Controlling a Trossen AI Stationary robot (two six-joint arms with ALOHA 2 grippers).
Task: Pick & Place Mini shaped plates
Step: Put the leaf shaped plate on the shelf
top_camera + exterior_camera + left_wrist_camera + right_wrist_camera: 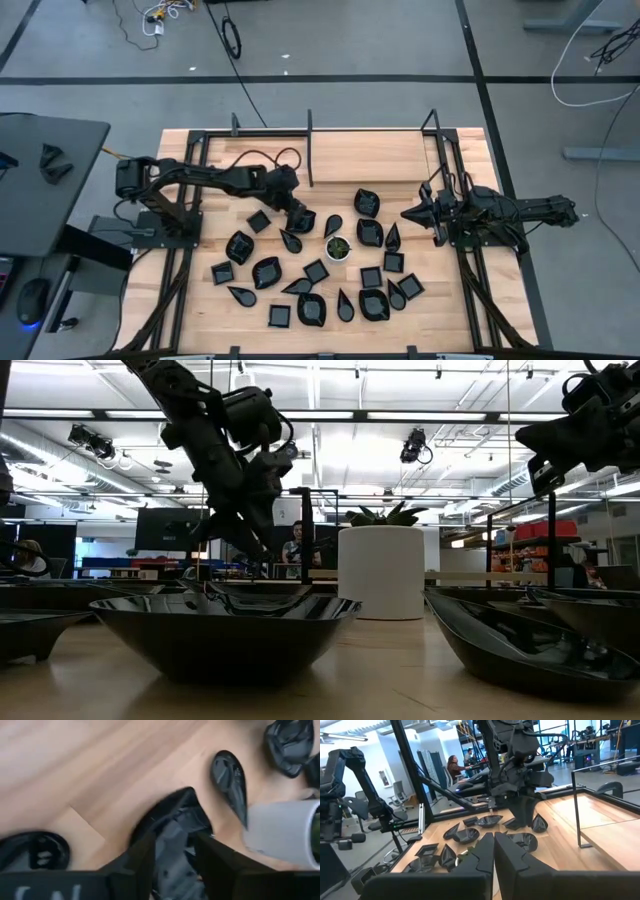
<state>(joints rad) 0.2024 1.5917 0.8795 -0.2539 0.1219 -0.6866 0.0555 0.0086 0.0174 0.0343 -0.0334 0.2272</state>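
Note:
Several glossy black mini plates [312, 272], square, teardrop and leaf shaped, lie scattered over the middle of the wooden table. My left gripper [298, 218] is open and points down at a leaf-shaped plate [175, 815] near the far left of the cluster. In the left wrist view one finger stands on each side of the plate's middle [172, 842]. In the low view this gripper [250, 560] hangs just above the plates. My right gripper [408, 213] is shut, empty, held above the table at the cluster's right edge, pointing left [494, 842]. My left gripper comes at the leaf-shaped plate from above, slanting, with the plate's body [172, 827] showing in the gap between its fingers [145, 855]. I cannot tell whether the fingers touch the plate. The plate lies on the table.
A small round white cup [338, 247] with green inside stands in the middle of the plates, close to my left gripper [285, 832]. A teardrop plate [230, 780] lies beside it. Black frame rails [445, 170] and an upright bar [310, 150] edge the table. Bare wood [370, 155] lies toward the far edge.

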